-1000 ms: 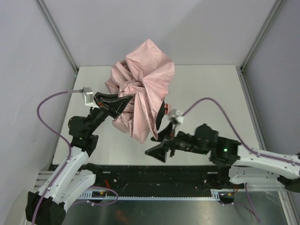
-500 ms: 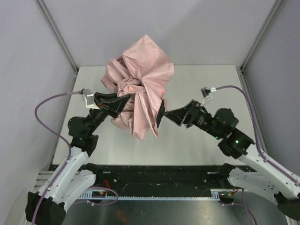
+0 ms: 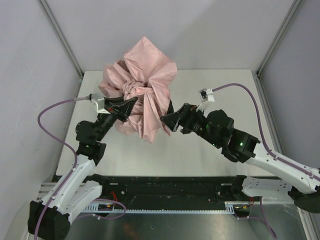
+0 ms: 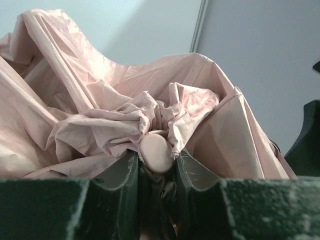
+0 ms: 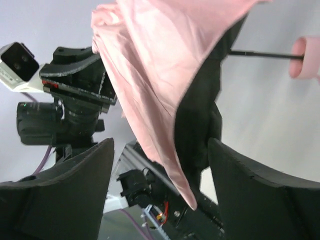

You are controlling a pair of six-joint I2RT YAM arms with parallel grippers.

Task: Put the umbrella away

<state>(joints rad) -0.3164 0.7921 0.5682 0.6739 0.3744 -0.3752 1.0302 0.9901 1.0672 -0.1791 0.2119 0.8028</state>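
Observation:
The umbrella point(image 3: 141, 89) is a crumpled bundle of pale pink fabric with dark lining, held up over the table's left-middle. My left gripper point(image 3: 125, 107) is shut on it. In the left wrist view a rounded pink end piece point(image 4: 156, 151) sits clamped between the fingers point(image 4: 120, 172), with fabric bunched around it. My right gripper point(image 3: 170, 120) is open at the umbrella's lower right edge. In the right wrist view a hanging pink fold point(image 5: 150, 85) drops between the spread fingers point(image 5: 235, 170) without being pinched. The thin black shaft point(image 5: 260, 54) and pink handle point(image 5: 304, 58) show at upper right.
The white tabletop point(image 3: 220, 145) lies below, bounded by grey walls and metal corner posts point(image 3: 280, 37). A black rail point(image 3: 170, 184) runs along the near edge between the arm bases. Purple cables point(image 3: 50, 120) loop from both wrists. The left arm point(image 5: 75, 100) shows close in the right wrist view.
My right arm swung up from near the front rail and moved in to the umbrella's lower right edge, jaws still open. The left gripper shifted the umbrella slightly left and back.

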